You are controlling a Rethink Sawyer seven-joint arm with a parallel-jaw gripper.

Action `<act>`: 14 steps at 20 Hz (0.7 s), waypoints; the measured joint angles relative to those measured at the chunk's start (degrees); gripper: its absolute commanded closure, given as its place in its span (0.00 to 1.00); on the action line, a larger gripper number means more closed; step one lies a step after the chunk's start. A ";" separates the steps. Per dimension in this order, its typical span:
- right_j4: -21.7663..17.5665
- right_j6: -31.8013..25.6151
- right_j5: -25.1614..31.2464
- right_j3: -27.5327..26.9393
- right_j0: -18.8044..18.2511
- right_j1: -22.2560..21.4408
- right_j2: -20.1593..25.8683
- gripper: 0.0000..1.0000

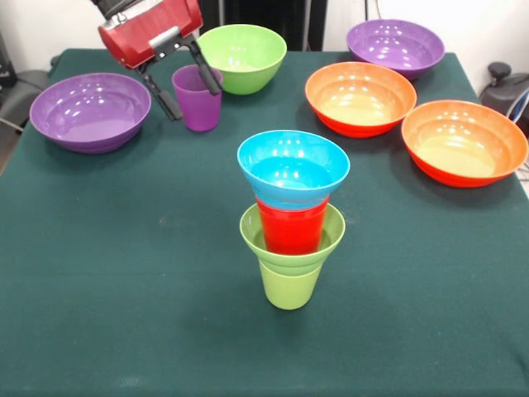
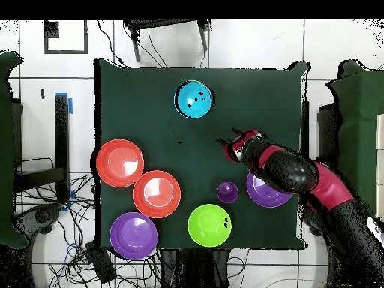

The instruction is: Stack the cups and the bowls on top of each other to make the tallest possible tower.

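The tower stands near the middle of the table's front edge: a lime-green cup [image 1: 288, 287], a small lime-green bowl [image 1: 254, 236], a red cup [image 1: 290, 229] and a small blue bowl [image 1: 293, 169] on top; from overhead only the blue bowl [image 2: 194, 100] shows. The purple cup [image 1: 197, 106] [image 2: 227, 193] stands alone, upright. My gripper [image 1: 195, 101] [image 2: 227, 140] hangs open above the table. In the front view its fingers overlap the purple cup. The overhead view places it apart from that cup, between cup and tower, holding nothing.
Loose bowls ring the far side: a wide purple bowl [image 1: 91, 112] [image 2: 264, 193], partly under my arm from overhead, a medium lime-green bowl [image 1: 242, 56] [image 2: 209, 225], a second purple bowl [image 1: 395, 45] [image 2: 133, 235], and two orange bowls [image 1: 360, 98] [image 1: 464, 142] [image 2: 157, 193] [image 2: 120, 162].
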 measured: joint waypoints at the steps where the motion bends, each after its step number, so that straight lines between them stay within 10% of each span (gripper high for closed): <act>1: -0.19 0.00 -0.14 0.19 -0.40 -0.06 -0.06 0.00; 14: -0.23 0.00 -0.21 1.44 -2.73 -0.51 -1.41 0.00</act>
